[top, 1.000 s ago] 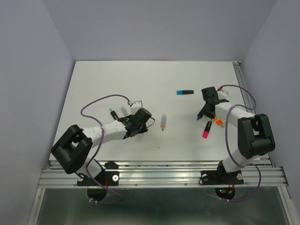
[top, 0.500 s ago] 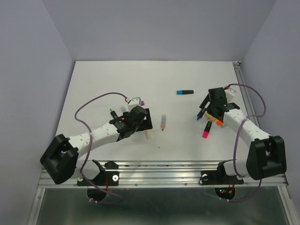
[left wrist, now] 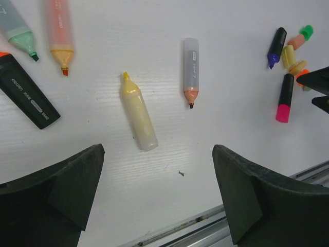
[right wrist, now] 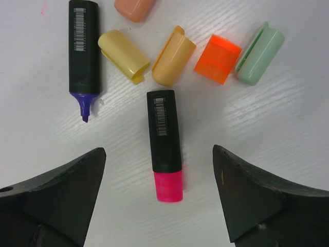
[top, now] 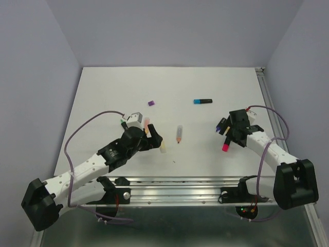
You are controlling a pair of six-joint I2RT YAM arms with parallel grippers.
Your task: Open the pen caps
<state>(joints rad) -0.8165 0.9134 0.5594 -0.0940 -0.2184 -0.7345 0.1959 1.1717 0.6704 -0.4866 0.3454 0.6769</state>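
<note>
The white desk point(top: 113, 87) carried two scatters of highlighters, one under each claw. The left claw point(left wrist: 157, 164) hung with its fingers wide apart and nothing between them, above a bare-tipped yellow highlighter point(left wrist: 138, 112) and, near it, an uncapped grey pen point(left wrist: 190, 69). The right claw point(right wrist: 158, 154) was likewise spread and empty, straddling a black highlighter point(right wrist: 163, 131) whose pink cap point(right wrist: 168, 186) was still on. Farther up the desk another black one wore its blue cap point(top: 197, 101). Caps already off lay in a row just beyond the pink-capped one: a yellow cap point(right wrist: 123, 55), a peach cap point(right wrist: 174, 55), an orange cap point(right wrist: 217, 58) and a mint cap point(right wrist: 259, 46). A purple cap point(top: 150, 103) sat alone, well apart. The likely trouble was in the grasp. Fingers closing across the seam of cap and body would lock the two together. The stubby body could also roll or skid aside, nudging the loose caps or the purple-tipped highlighter point(right wrist: 84, 51) beside it. A cap pulled hard might spring off the desk.
</note>
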